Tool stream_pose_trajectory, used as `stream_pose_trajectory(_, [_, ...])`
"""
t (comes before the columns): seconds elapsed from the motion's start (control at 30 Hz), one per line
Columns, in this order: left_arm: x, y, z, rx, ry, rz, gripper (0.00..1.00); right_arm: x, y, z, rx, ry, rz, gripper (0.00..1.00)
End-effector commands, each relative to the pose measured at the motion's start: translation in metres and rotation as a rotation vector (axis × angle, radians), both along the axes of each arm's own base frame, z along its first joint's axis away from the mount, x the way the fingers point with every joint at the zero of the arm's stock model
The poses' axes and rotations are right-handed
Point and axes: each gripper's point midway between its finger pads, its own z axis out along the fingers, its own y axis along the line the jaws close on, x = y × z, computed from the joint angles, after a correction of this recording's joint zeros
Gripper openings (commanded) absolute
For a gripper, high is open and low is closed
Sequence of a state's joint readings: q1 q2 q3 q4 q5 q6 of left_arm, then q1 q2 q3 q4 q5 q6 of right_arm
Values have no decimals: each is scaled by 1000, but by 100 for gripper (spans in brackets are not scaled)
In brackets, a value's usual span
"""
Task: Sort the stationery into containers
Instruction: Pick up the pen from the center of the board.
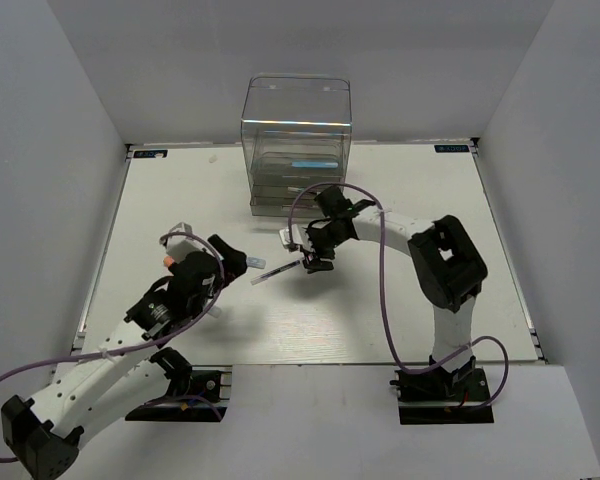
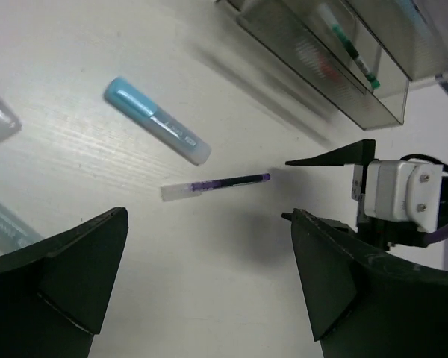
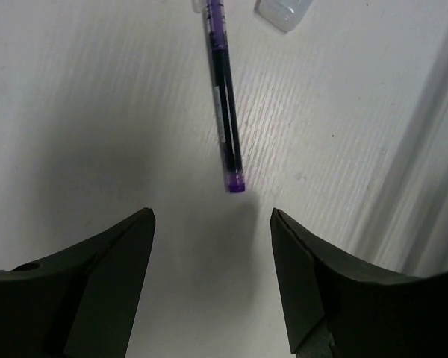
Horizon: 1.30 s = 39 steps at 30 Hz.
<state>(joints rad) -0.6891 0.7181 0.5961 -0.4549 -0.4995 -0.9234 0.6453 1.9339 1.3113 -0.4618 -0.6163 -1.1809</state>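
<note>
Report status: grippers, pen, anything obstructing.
Left gripper open, empty. Right gripper open, just short of the thin purple pen lying on the white table. Light blue marker beside it, not touching; nothing between jaws and pen.

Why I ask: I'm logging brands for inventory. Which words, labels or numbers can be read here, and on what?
No text can be read in any view.
Far-right corner sticker: pale marks, too small to read.
Far-left corner sticker: too small to read.
Light blue marker: fine print on its barrel, blurred.
Purple pen: pale marks along its barrel, illegible.
</note>
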Motion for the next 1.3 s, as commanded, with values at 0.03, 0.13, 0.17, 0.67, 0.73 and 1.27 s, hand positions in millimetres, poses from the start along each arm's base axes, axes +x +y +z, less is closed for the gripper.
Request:
stream_pose_trajectory(0.03, [-22,29,-18,-178,109,241,100,10,25,6,-12,-55,25,70])
stream_pose_trajectory(0.13, [-31,37,-27,-206,148,298,100,6,35,-3,-36,-62,56,70])
stream_pose_trajectory(0.17, [-34,39,-31,-222,168,323,100,5,38,-10,-46,-52,61,70])
stream_pose_trajectory(0.67, [-54,53,-69,-258,326,502,100,-21,26,-45,-180,40,119,25])
stream_pose_trajectory(0.73, [-55,54,-73,-250,333,504,100,-24,22,-46,-194,47,116,18])
stream_pose_trajectory(1.27, [-63,60,-96,-150,418,552,100,18,21,101,102,-147,-208,1])
